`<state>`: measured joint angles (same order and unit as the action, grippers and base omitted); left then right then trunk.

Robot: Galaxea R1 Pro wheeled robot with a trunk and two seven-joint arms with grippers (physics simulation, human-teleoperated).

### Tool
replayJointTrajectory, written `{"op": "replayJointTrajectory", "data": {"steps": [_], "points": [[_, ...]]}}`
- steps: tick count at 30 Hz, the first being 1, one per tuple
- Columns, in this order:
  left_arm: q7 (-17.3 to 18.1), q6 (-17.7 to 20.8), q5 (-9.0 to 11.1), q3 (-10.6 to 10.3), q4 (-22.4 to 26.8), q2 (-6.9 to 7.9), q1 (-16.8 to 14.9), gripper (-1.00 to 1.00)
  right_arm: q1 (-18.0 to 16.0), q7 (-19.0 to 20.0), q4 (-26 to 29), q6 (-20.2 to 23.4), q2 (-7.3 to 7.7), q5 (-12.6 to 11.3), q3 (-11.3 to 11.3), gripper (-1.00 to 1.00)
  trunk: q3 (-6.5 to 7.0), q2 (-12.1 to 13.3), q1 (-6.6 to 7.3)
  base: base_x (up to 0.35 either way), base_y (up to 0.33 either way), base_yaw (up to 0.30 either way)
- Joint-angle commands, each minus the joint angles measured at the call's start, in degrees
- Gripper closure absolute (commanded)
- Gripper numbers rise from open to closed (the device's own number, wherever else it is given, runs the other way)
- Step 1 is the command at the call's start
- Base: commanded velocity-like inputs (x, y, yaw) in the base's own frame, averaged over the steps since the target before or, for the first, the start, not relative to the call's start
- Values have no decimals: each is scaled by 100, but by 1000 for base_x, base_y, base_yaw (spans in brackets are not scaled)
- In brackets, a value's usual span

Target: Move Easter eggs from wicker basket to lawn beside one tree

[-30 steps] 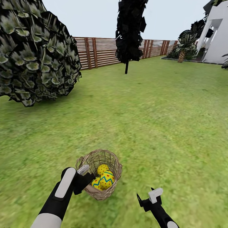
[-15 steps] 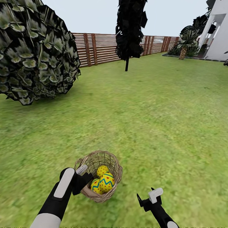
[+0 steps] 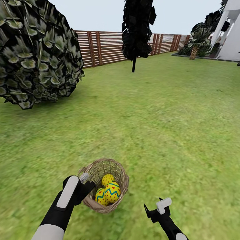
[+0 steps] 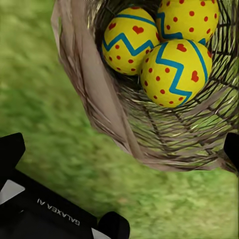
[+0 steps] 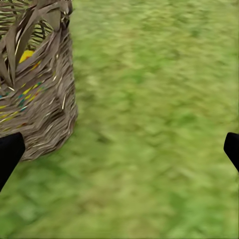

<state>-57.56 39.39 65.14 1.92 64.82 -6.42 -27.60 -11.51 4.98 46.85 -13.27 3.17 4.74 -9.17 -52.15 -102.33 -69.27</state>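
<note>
The wicker basket (image 3: 122, 174) sits tilted on the lawn (image 3: 160, 126) just in front of me. Three yellow Easter eggs (image 3: 112, 191) with red dots and blue zigzags lie inside, seen close up in the left wrist view (image 4: 174, 74). My left gripper (image 3: 85, 180) is at the basket's left rim. Its fingers stand wide apart in the left wrist view (image 4: 119, 149), one tip against the basket's wall (image 4: 164, 139). My right gripper (image 3: 155, 206) hangs open over grass to the basket's right, with the basket (image 5: 45, 114) beside it. A broad leafy crown (image 3: 36, 53) hangs at far left, trunk out of view.
A dark narrow cone-shaped tree (image 3: 136, 30) stands ahead by the brown slat fence (image 3: 103, 48). A short palm (image 3: 196, 43) and a white house (image 3: 231, 36) are at far right. Open grass stretches between me and them.
The whole view has shifted: fence and trees sit higher in the picture. The basket and both grippers keep nearly the same places; the left gripper edged slightly left.
</note>
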Motion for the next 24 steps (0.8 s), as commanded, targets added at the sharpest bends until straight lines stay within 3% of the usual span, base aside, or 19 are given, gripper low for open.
{"op": "replayJointTrajectory", "data": {"steps": [1,13,17,24], "points": [[-4,-1,0,1,-3,0,0,-100,0,-2,0,0,0,0,-2,-100,-2,0,0,55,0,0],[-10,-30,-2,24,-57,0,0,-100,0,-92,0,27,1,34,-23,-100,-11,0,0,83,-19,0],[-17,-342,13,26,-151,4,0,-100,0,-93,-5,30,0,36,-22,-100,-32,0,0,19,-6,0],[-16,-435,7,19,-325,0,1,-100,0,-93,-9,28,-1,36,-16,-100,-92,0,0,1,0,0]]}}
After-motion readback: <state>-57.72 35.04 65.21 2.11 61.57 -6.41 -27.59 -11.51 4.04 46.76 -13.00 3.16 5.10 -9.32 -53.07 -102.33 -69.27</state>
